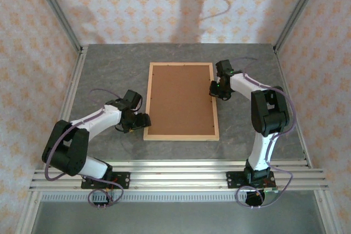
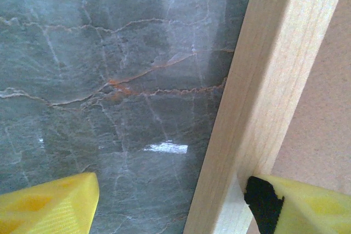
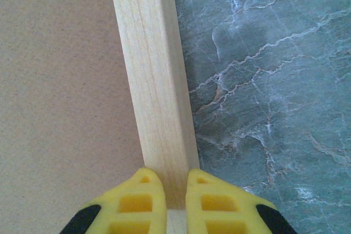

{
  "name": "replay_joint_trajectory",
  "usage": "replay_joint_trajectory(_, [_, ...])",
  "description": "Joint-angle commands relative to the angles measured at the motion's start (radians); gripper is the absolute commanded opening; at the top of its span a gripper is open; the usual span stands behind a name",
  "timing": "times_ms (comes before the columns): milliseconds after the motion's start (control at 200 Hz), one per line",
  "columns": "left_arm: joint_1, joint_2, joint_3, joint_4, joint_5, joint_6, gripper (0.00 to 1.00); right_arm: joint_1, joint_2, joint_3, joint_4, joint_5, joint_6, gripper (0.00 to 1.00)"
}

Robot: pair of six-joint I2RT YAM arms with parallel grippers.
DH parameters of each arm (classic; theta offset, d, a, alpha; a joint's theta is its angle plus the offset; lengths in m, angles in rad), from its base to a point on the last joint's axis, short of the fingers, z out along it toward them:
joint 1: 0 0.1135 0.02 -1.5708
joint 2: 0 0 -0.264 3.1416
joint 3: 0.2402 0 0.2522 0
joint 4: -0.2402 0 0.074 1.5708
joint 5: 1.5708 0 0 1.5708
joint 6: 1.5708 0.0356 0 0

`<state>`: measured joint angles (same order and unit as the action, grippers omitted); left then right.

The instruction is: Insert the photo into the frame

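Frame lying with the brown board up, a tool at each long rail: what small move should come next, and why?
Probably close the left tool on the frame's left rail. Its fingers stand open astride that rail, one over the table, one over the backing board, while the right tool sits shut above the right rail.

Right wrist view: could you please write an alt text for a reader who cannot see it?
The right pincer, yellow and shut, hangs over the pale wooden rail of the frame, which runs up the picture. A brown board lies left of the rail, and the grey marbled table lies to its right.
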<state>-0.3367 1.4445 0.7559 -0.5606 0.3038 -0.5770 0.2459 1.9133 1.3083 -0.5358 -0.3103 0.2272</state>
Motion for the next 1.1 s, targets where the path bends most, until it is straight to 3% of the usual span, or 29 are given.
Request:
replay_joint_trajectory(0, [-0.028, 0.041, -0.025, 0.018, 0.008, -0.022, 0.76, 0.013, 0.018, -0.038, -0.071, 0.013, 0.021, 0.1])
replay_joint_trajectory(415, [-0.092, 0.088, -0.063, 0.084, 0.009, -0.076, 0.76, 0.013, 0.032, -0.034, -0.065, -0.001, 0.026, 0.1])
replay_joint_trajectory(876, [-0.171, 0.231, -0.031, 0.105, -0.063, -0.079, 0.76, 0.026, 0.041, -0.044, -0.044, -0.024, 0.036, 0.1])
replay_joint_trajectory(1096, [-0.173, 0.198, 0.018, 0.068, -0.058, -0.084, 0.76, 0.027, 0.038, -0.038, -0.054, -0.009, 0.029, 0.1])
